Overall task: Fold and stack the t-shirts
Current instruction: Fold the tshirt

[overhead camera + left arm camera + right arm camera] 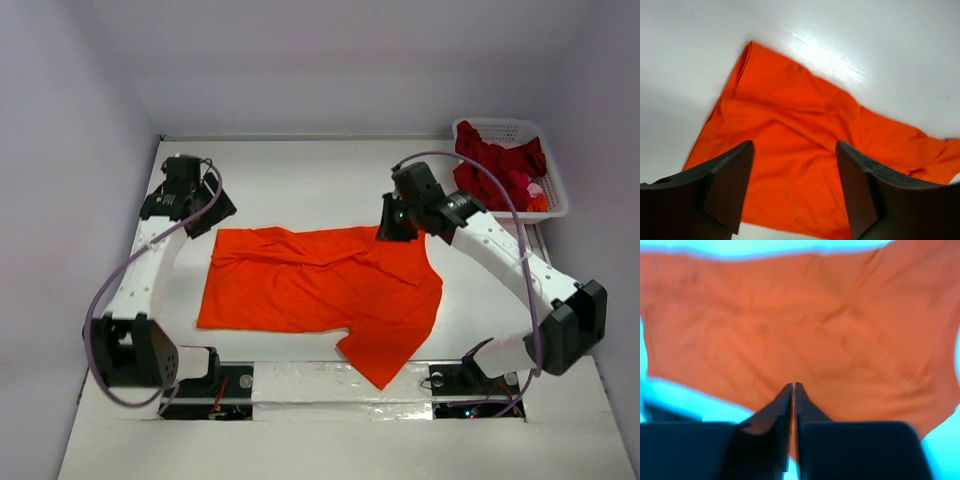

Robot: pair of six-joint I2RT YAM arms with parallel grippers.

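Note:
A bright orange t-shirt point(315, 285) lies spread on the white table, with one sleeve pointing toward the near edge. My left gripper point(207, 215) hovers just past the shirt's far left corner. Its jaws are open with nothing between them, and the orange cloth point(800, 150) shows below. My right gripper point(397, 225) sits at the shirt's far right edge. In the right wrist view its fingers point(792, 386) stand pressed together over the orange cloth point(805, 335), with only a hairline gap. Dark red t-shirts point(495, 165) lie heaped in the basket.
A white latticed basket point(500, 125) stands at the far right corner of the table point(300, 175), and something orange shows at its right side. Walls close in on the left, back and right. The arm bases sit at the near edge.

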